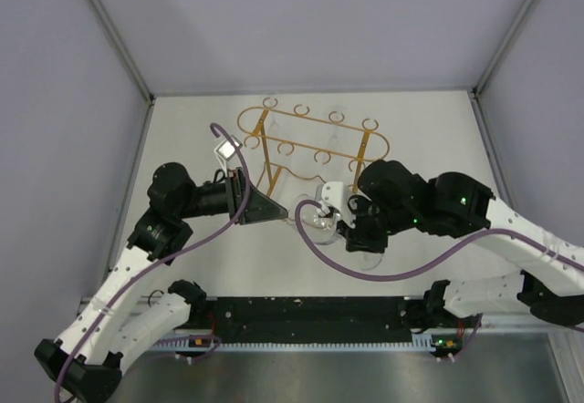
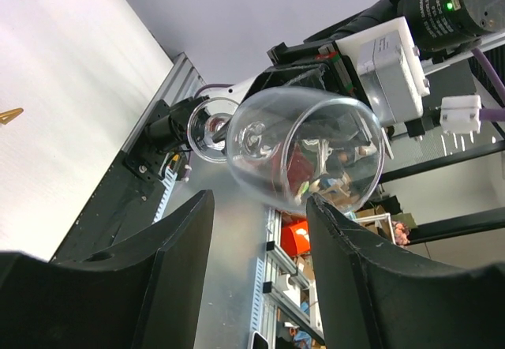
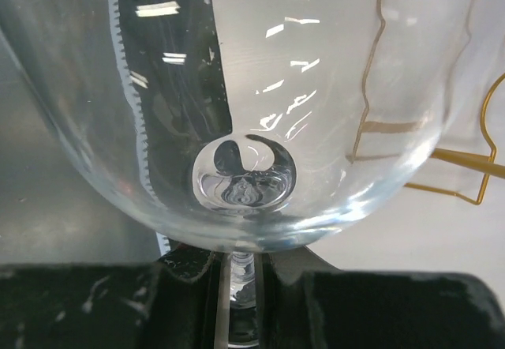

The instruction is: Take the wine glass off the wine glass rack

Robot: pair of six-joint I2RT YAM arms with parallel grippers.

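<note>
The clear wine glass lies tilted in the air just in front of the gold wire wine glass rack, off its rails. My right gripper is shut on the thin stem, with the bowl filling the right wrist view and the round foot behind the fingers. My left gripper stands open just left of the bowl. In the left wrist view the glass hangs just past the open left gripper, with nothing between its fingers.
The rack's wavy base and a curled rail show to the right, behind the bowl. A black toothed rail runs along the near edge between the arm bases. Purple cables loop below both wrists. Grey walls close in the white table.
</note>
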